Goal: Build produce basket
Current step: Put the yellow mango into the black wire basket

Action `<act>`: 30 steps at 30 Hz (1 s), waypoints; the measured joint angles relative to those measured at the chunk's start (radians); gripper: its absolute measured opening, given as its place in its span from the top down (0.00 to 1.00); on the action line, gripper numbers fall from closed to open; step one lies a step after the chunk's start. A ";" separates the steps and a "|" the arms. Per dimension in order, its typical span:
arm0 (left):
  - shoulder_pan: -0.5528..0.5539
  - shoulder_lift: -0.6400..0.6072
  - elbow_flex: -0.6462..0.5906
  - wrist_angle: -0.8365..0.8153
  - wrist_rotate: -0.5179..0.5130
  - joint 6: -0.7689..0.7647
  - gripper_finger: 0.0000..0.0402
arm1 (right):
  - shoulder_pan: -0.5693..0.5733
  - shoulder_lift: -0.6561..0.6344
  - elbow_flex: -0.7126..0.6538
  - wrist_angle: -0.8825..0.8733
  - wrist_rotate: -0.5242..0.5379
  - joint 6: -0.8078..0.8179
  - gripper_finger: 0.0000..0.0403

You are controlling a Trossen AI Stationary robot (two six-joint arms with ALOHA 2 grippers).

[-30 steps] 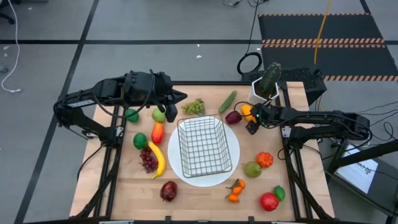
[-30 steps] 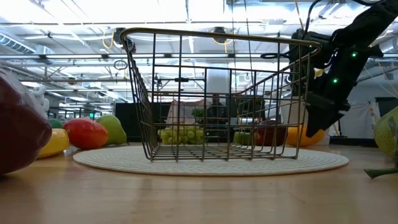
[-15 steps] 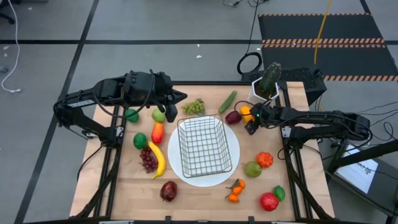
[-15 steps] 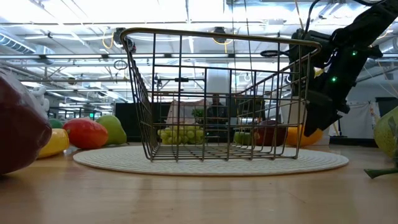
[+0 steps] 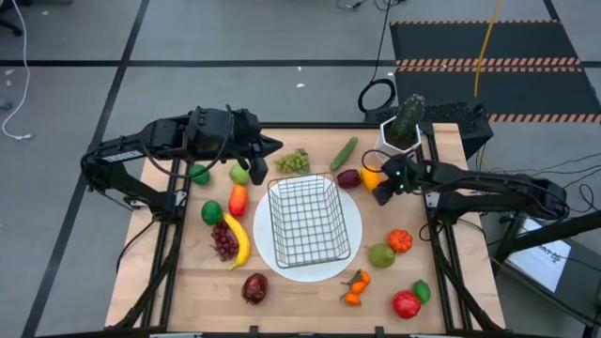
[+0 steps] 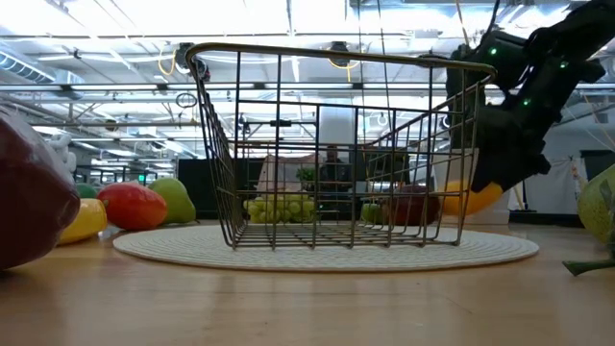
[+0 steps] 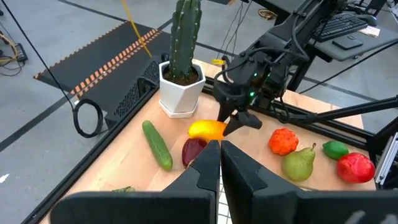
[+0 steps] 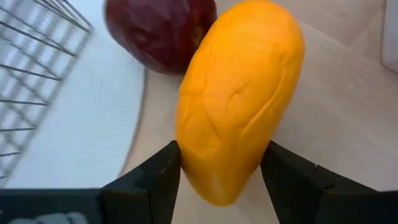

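Right of centre in the high view, the right gripper (image 5: 385,182) pinches a smooth, light, hard-plastic orange-yellow toy fruit (image 8: 235,96) near its tapered end, likely slippery there; the left gripper (image 7: 214,163) is closed, empty.

1. I see the small rectangular basket of thin dark wire mesh (image 5: 306,222) standing upright and empty on a round white plate (image 5: 352,246), mid-table.
2. Toy produce lies scattered around it: a yellow banana (image 5: 238,241), purple grapes (image 5: 223,241), green grapes (image 5: 293,161) and a cucumber (image 5: 344,153).
3. An orange-yellow oval fruit (image 8: 239,96) sits between the right gripper's (image 8: 217,180) fingers, beside a dark red fruit (image 8: 158,31).
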 joint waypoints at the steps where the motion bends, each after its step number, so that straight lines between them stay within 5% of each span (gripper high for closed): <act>1: 0.000 0.000 0.000 0.000 0.000 0.009 0.96 | 0.000 -0.016 0.000 0.001 -0.011 0.007 0.51; 17: 0.000 0.000 0.000 0.000 0.000 0.101 0.96 | 0.002 -0.221 0.000 0.090 -0.239 0.270 0.51; 21: 0.001 -0.001 0.000 0.000 0.016 0.099 0.96 | 0.013 -0.246 0.000 0.233 -0.237 0.359 0.51; 30: 0.035 -0.002 0.000 -0.001 0.238 0.061 0.96 | 0.016 -0.249 0.000 0.692 -0.196 0.531 0.51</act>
